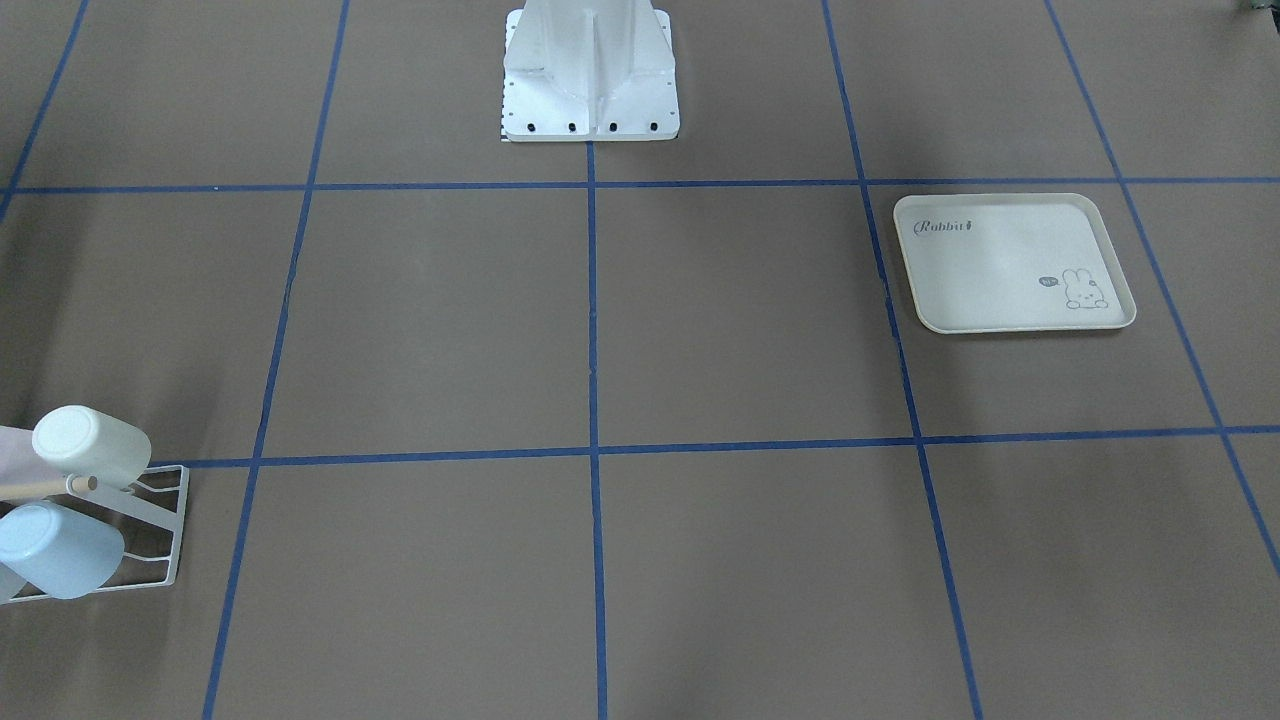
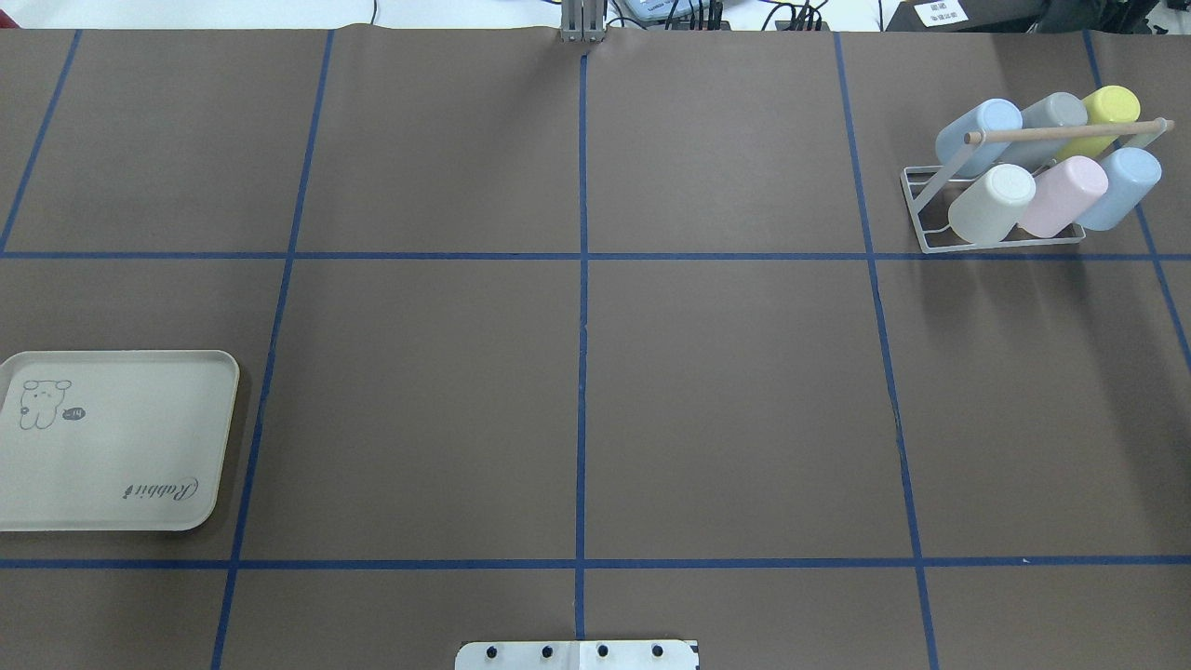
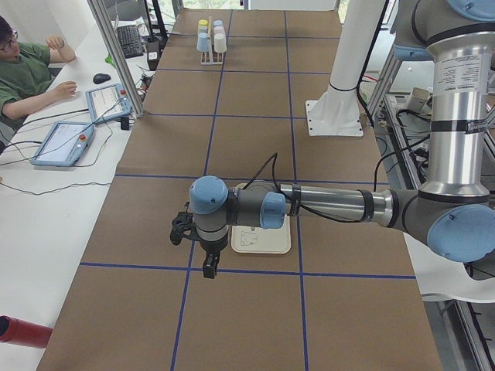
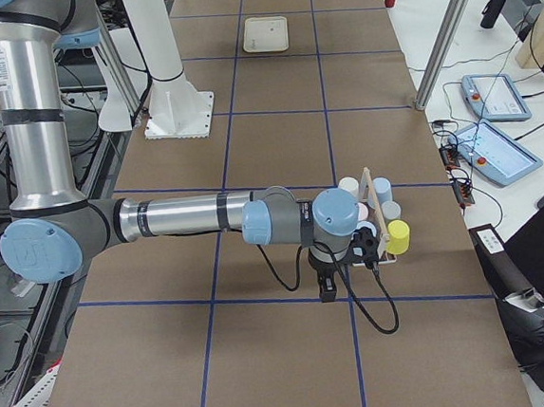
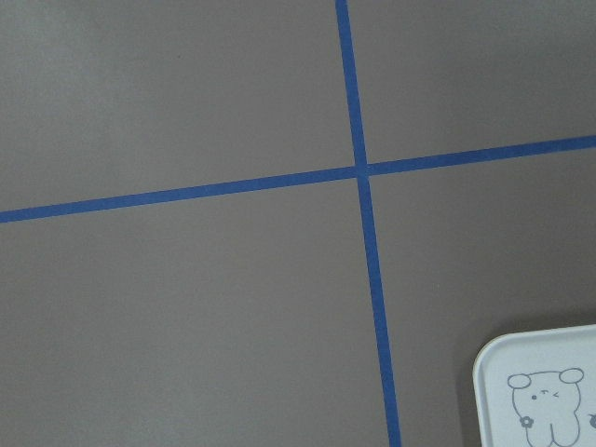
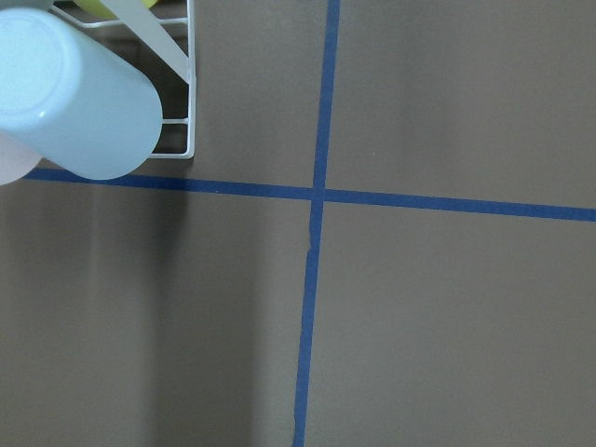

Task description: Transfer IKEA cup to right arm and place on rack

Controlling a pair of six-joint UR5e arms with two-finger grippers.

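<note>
From across the table, the tray [image 1: 1010, 265] lies bare on the robot's left side. The rack [image 1: 176, 520] stands far from the base on its right, with a cream cup [image 1: 90, 445] and a blue cup [image 1: 60, 550] tipped on its prongs; no arm shows here. From overhead, the rack carries six cups [image 2: 1061, 195] in two rows under a wooden dowel [image 2: 1061, 132], and every place looks filled. The tray is well apart from it with nothing on it. From the table's left end, the left arm [image 3: 332, 205] reaches out low and level, and the left claw [image 3: 209, 267] points down at the table [image 3: 247, 309] just beside the tray. Whether its fingers are apart or together cannot be told. A person [image 3: 23, 69] sits at a desk alongside. From the right end, the right arm [image 4: 178, 216] is stretched the same way, and the right claw [image 4: 325, 289] hangs just beside the rack. Its state cannot be told either, though no cup shows under it. The left wrist view shows only taped table and a corner of the tray. The right wrist view shows a blue cup on the rack's wire edge. Judging by this, the hand-over and the placing are done, with the cup among those on the rack. The next move likely calls only for raising the right arm without brushing the cups.
</note>
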